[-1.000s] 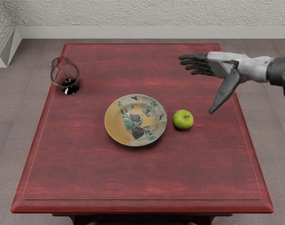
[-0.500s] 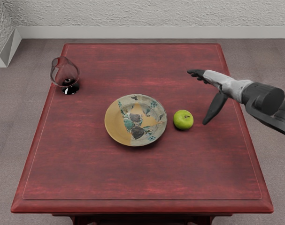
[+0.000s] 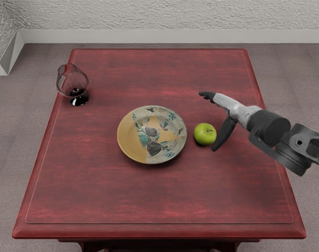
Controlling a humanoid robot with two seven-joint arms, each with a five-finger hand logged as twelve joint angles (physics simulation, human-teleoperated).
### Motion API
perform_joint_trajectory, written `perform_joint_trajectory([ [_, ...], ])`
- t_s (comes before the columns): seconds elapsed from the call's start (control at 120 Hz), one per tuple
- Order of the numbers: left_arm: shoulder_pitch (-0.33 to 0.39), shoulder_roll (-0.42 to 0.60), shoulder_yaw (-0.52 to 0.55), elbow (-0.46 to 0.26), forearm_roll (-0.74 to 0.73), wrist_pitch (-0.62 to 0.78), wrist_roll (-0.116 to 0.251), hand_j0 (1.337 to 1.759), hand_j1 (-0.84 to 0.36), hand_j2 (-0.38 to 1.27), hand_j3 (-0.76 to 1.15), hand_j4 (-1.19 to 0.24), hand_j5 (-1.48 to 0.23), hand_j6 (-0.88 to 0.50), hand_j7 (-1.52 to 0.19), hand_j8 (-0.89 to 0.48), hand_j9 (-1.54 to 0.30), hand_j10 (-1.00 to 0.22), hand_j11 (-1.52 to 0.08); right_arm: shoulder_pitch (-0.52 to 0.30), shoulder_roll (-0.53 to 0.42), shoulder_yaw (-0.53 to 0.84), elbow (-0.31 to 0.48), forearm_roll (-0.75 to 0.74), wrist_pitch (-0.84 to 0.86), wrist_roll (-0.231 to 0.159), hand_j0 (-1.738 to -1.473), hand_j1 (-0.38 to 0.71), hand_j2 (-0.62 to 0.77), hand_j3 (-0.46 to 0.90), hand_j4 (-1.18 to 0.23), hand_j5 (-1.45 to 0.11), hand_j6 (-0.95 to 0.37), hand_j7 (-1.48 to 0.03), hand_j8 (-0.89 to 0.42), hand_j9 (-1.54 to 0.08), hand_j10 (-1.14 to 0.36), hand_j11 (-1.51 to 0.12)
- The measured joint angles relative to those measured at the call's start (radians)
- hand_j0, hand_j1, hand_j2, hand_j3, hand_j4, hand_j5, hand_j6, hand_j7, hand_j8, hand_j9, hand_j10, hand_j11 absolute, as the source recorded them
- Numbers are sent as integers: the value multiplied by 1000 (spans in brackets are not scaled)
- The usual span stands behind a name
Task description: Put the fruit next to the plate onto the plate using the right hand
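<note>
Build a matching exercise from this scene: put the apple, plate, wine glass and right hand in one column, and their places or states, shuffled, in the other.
Column one
1. round green apple
2. yellow patterned ceramic plate
3. clear wine glass
4. dark five-finger right hand

Column two
a. near the far-left corner of the red wooden table
b. fingers spread, holding nothing
c. mid-table, no fruit on it
d. on the tabletop, just right of the plate

Pairs: 1-d, 2-c, 3-a, 4-b
</note>
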Motion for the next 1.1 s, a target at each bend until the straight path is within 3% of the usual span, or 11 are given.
perform_joint_trajectory([
  [0.558,0,0,0,0,0,0,0,1658,69,47,0,-234,-304,-234,-304,-234,-304,-233,-304,-105,60,-40,-4,-216,-125,-7,-1658,-17,-53,0,-280,-362,-282,-362,-281,-362,-280,-362],
  [0.992,0,0,0,0,0,0,0,1658,69,47,0,-234,-304,-234,-304,-233,-304,-233,-304,-122,111,-57,-47,-254,-141,-7,-1658,142,-79,0,-413,-534,-414,-534,-411,-534,-412,-534],
  [1.1,0,0,0,0,0,0,0,1658,69,47,0,-234,-304,-233,-304,-233,-304,-233,-304,-122,110,-58,-48,-255,-140,-6,-1657,181,-60,0,-459,-609,-464,-602,-373,-608,-460,-608],
])
